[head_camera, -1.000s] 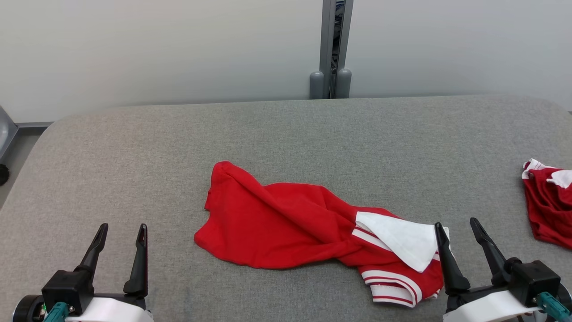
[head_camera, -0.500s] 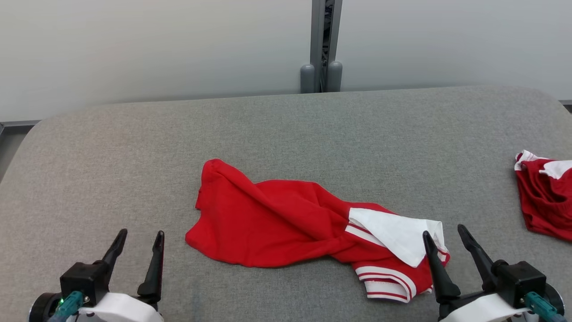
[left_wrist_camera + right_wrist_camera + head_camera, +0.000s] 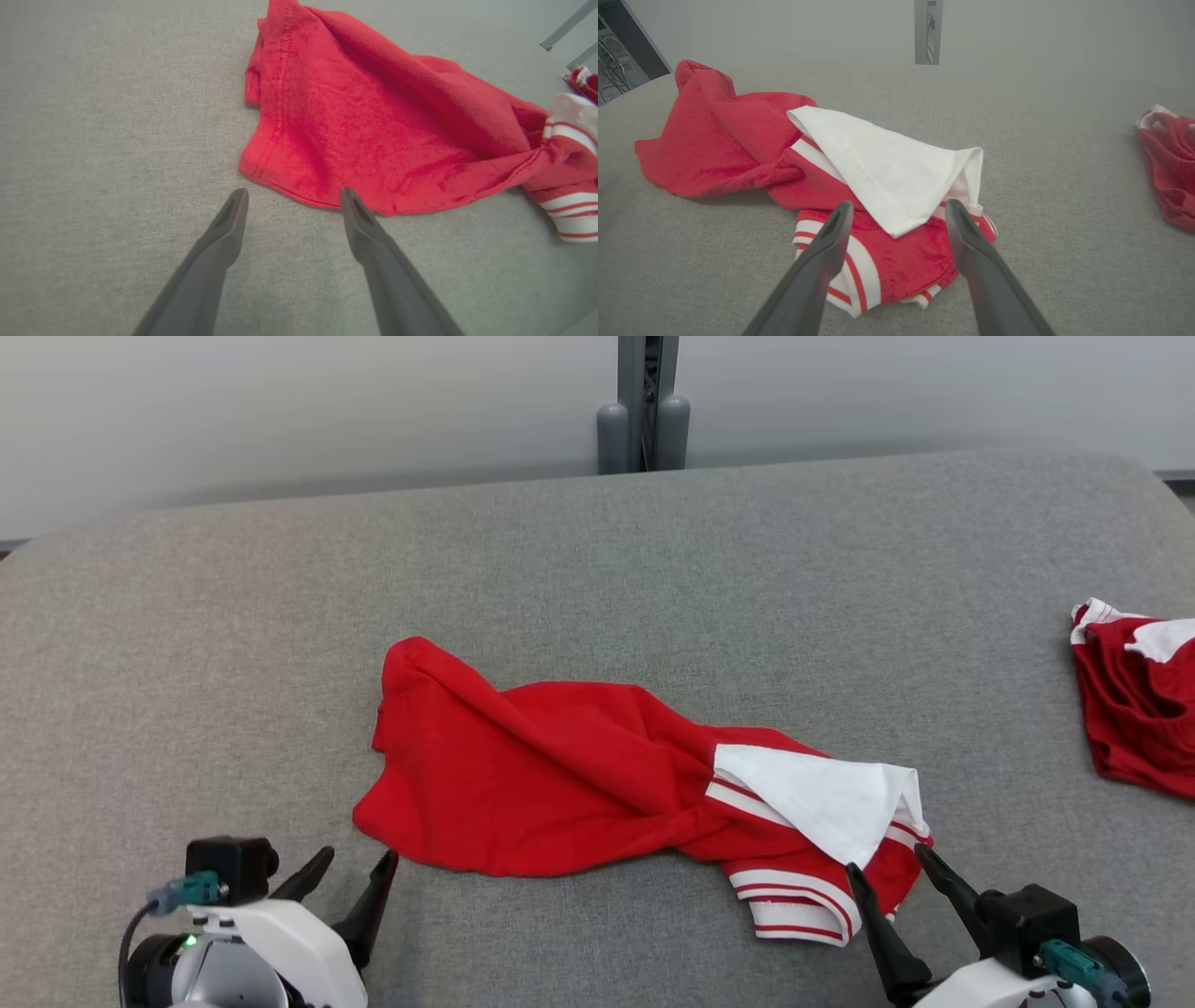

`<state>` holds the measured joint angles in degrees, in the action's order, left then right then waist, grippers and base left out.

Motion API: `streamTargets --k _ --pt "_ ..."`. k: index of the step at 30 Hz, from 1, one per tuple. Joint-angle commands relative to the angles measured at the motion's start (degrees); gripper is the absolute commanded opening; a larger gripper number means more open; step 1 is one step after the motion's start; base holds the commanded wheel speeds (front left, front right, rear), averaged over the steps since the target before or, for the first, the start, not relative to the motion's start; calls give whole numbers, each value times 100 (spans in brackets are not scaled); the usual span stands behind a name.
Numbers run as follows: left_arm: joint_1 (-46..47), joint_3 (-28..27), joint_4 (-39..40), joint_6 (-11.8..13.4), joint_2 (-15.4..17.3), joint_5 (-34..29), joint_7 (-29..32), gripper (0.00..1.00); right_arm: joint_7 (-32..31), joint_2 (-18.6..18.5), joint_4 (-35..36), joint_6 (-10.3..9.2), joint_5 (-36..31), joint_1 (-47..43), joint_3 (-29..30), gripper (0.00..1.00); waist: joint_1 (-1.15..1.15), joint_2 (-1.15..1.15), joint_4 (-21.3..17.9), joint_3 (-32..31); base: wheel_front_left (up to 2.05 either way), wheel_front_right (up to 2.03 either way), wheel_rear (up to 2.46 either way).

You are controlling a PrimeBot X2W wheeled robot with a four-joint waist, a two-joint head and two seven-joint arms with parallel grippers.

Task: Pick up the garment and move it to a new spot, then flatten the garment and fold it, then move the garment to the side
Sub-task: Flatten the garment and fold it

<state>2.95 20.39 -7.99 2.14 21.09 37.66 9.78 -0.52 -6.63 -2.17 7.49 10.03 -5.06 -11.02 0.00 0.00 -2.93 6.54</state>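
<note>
The left end effector (image 3: 359, 855) and right end effector (image 3: 885, 859) are both wide open, holding nothing, one at each end of the garment (image 3: 541, 775), which lies crumpled in the middle of the worktop (image 3: 653, 569). Better to grip low, at the edges, then lift together.

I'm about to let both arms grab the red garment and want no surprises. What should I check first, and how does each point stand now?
1. Left gripper open and empty: ok.
2. Right gripper open and empty: ok.
3. Left gripper at the garment's plain red hem: ok, tips right at its near edge; whether they touch, cannot tell.
4. Right gripper at the striped end: ok, fingers straddle it below the white flap.
5. Garment lying flat: not ok, twisted and bunched.
6. Second red garment apart from the target: ok, off at the table's right side.
</note>
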Motion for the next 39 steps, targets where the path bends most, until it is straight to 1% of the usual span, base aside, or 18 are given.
streamTargets --k 1,8,17,20,21,22,23,24,25,29,34,39 --pt "207 -18 -150 -89 17 76 62 100 -72 -54 -8 2 -19 111 -2 100 0 0 10 104 0 0 0" --pt "945 -7 -1011 -476 -71 314 211 100 -339 -43 -49 2 161 355 -29 100 0 0 13 443 0 0 0" --pt "1552 128 -1739 -740 -135 406 300 99 -549 54 -276 2 350 620 2 100 0 0 13 738 0 0 0" --pt "1658 197 -1922 -811 -167 486 357 55 -552 80 -348 2 435 697 -11 100 0 0 17 785 0 0 0" --pt "1694 218 -1974 -828 -177 510 374 35 -555 96 -371 2 511 732 -28 95 0 0 18 804 0 0 0" --pt "1736 237 -2028 -855 -178 522 356 0 -566 127 -403 2 625 759 -34 42 0 0 18 821 0 0 0" --pt "1736 237 -2028 -855 -178 522 356 0 -566 127 -403 2 625 759 -34 42 0 0 18 821 0 0 0" --pt "1771 249 -2074 -864 -183 529 324 0 -545 103 -417 2 567 802 -39 12 0 0 20 831 0 0 0" --pt "1802 262 -2123 -869 -187 540 301 0 -525 97 -443 2 589 826 -42 0 0 0 25 839 0 0 0" --pt "1875 297 -2135 -922 -179 585 110 0 -347 91 -351 2 744 801 -43 0 0 0 47 839 0 0 0" --pt "1833 209 -1911 -934 -80 580 -258 0 -9 114 42 2 979 705 53 0 0 0 32 782 0 0 0" --pt "1766 52 -1324 -702 78 401 -647 0 412 109 572 3 1300 777 91 0 0 0 -6 682 0 0 0"
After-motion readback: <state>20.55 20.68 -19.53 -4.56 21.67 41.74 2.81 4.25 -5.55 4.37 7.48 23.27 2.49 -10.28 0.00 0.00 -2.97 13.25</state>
